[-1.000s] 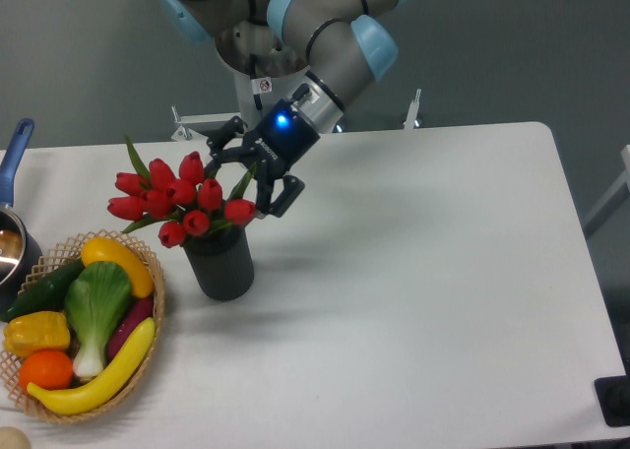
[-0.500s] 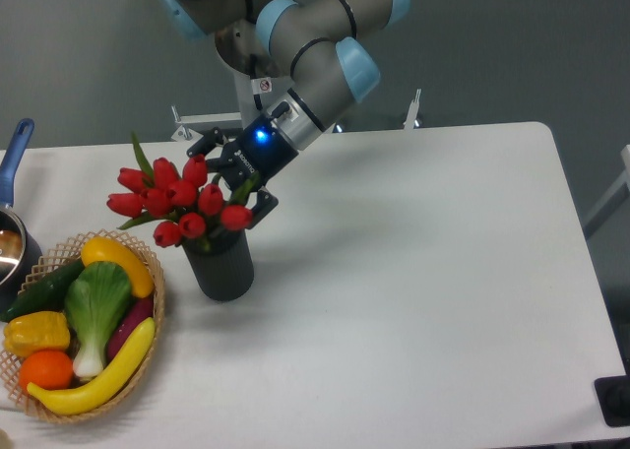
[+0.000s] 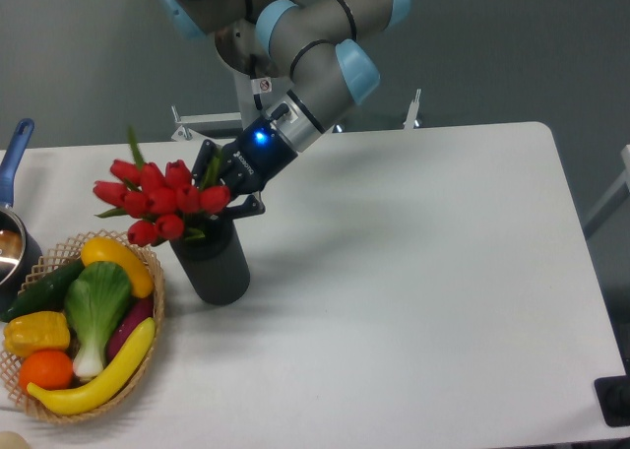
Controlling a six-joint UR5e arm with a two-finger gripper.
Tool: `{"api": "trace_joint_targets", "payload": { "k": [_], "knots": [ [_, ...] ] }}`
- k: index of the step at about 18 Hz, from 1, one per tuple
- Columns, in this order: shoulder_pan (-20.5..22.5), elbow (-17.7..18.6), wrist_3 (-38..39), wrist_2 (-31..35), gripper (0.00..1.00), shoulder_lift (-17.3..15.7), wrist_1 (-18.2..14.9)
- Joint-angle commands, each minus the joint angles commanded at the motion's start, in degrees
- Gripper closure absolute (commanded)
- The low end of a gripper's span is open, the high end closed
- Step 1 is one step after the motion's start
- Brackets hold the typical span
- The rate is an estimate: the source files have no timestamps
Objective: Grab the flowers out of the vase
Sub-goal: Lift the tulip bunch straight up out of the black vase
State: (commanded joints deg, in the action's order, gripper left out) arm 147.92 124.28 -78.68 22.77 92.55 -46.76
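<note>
Seen from a fixed camera above a white surface. Near the left side stood the vase, dark grey and cylindrical, upright on the surface. Rising out of its mouth were the flowers: a bunch of red tulip buds with green stems and a pointed green leaf or two, spreading wider than the vase and leaning out to the left over it. Still seated in the vase, with stems going down into its mouth.

Reaching down from the upper middle was the grey and light-blue robot arm, ending in the black tool with a glowing blue light on its wrist. Tool pressed in against the right side of the bunch, just above the rim of the vase, with dark fingers showing on either side of the stems and buds. Looked clenched on the flowers, though the exact contact was partly hidden by the buds.

Just left of the vase sat a woven basket, holding toy vegetables in yellow, green, orange and purple. At the far left edge, part of a pot with a blue handle.
</note>
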Motion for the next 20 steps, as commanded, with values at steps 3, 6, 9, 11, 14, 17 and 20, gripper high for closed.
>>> {"api": "trace_joint_targets", "payload": {
  "k": [3, 6, 9, 11, 14, 17, 20],
  "knots": [
    [-0.1, -1.5, 3.5, -1.7, 0.99, -1.3, 0.0],
    [0.2, -2.8, 7.1, -2.2, 0.99, -2.8, 0.0],
    [0.2, -4.4, 10.7, -3.4, 0.99, -4.2, -0.1],
    [0.3, -5.8, 13.5, -3.6, 0.99, -4.7, -0.1],
    [0.5, -7.8, 17.0, -4.6, 0.99, -5.2, -0.1],
    [1.1, -9.2, 20.8, -5.0, 0.99, -6.4, -0.1],
    [1.3, -10.4, 23.4, -5.1, 0.99, -7.2, -0.1]
  ]
}}
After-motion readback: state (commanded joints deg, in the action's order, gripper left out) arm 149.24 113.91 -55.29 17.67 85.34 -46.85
